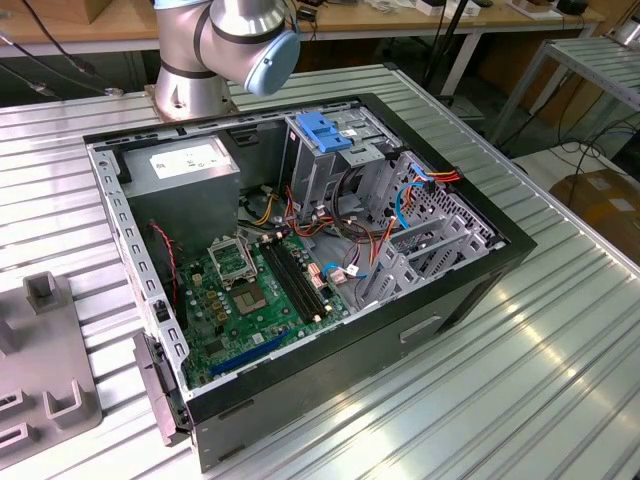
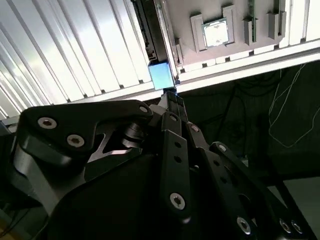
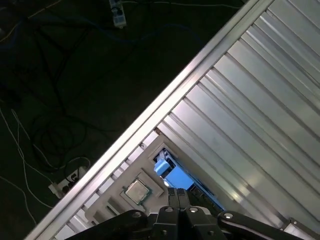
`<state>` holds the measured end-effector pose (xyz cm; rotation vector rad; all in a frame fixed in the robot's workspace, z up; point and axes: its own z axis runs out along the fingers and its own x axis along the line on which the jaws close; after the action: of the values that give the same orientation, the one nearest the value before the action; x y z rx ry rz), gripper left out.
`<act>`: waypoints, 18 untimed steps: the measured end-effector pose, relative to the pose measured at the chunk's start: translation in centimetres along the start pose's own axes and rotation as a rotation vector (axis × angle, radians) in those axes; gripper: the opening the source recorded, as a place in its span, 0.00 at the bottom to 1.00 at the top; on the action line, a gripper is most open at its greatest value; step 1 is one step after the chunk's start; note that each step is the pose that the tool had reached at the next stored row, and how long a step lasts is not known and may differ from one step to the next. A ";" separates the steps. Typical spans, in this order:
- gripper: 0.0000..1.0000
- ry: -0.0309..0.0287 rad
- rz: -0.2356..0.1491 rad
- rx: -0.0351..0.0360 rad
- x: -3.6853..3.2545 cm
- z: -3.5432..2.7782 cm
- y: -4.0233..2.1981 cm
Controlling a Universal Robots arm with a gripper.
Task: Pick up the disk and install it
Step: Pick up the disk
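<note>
We spot disk [image 2: 161, 75] at bench [image 2: 75, 45] edge beside grey fixture [image 2: 240, 10], long axis running inward, blue end facing edge. Our pincer [image 3: 177, 194] pinched together, empty, near it. Ribbed metal bench; dark cabled floor [image 3: 75, 75] beyond.

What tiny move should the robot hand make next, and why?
Probably open the gripper first: it looks shut, with its tips close to the blue end of the disk, which isn't gripped yet.

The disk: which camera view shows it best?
The second wrist view: the disk shows its blue end and long edge beyond the gripper. First wrist view: mostly its blue end. Exterior view: the computer case.
</note>
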<state>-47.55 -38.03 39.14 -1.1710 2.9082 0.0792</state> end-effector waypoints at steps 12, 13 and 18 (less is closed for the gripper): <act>0.10 0.0091 -0.200 -0.0048 0.00 0.00 0.00; 0.10 0.0097 -0.215 -0.0051 0.00 0.01 0.00; 0.10 0.0142 -0.313 -0.0073 0.00 0.01 0.00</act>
<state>-47.55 -38.03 39.12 -1.6141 2.6971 0.0793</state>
